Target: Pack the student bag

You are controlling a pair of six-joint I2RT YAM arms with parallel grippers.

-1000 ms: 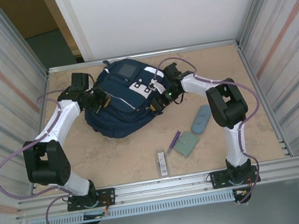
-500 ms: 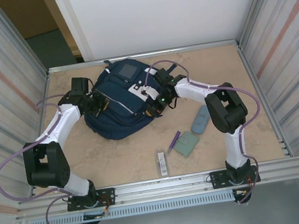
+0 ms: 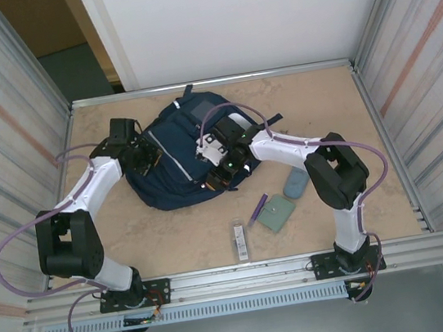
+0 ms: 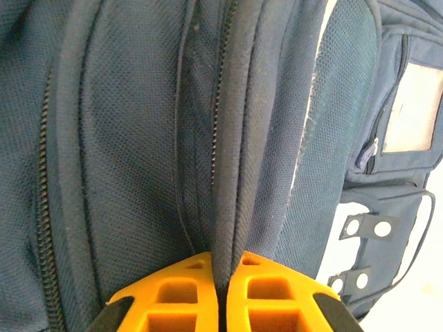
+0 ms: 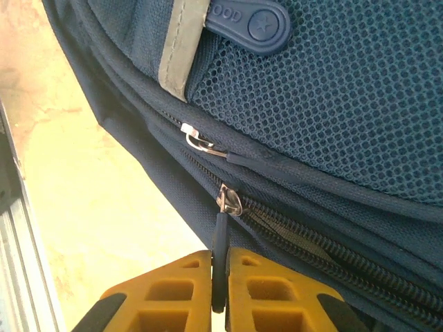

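At the near edge of the sandy-brown table top [image 3: 174, 239], between the two arm bases, lies a small clear rectangular packet [image 3: 240, 242]. Just beyond it to the right sit a flat grey-green square pouch [image 3: 275, 214] with a purple pen [image 3: 258, 208] touching its left edge, then a blue-grey oblong case [image 3: 296, 182] near the right arm's elbow. Farther back, left of centre, the student bag [image 3: 176, 168], a large navy-blue fabric backpack with thin pale stripes and white buckle patches, lies flat on the table with both arms reaching in from either side. The left gripper [image 4: 221, 266] has its orange fingers pressed together on a raised fold of the bag's navy fabric beside a closed zip line. The right gripper [image 5: 220, 259] is clamped on a dark zipper pull cord [image 5: 220, 238] hanging from a metal slider [image 5: 227, 202] on the bag's lower side, where the zip teeth to the right of the slider appear slightly parted. A second metal slider [image 5: 199, 143] sits just above it, below the mesh panel. Behind the bag stands a white back wall [image 3: 250, 13].
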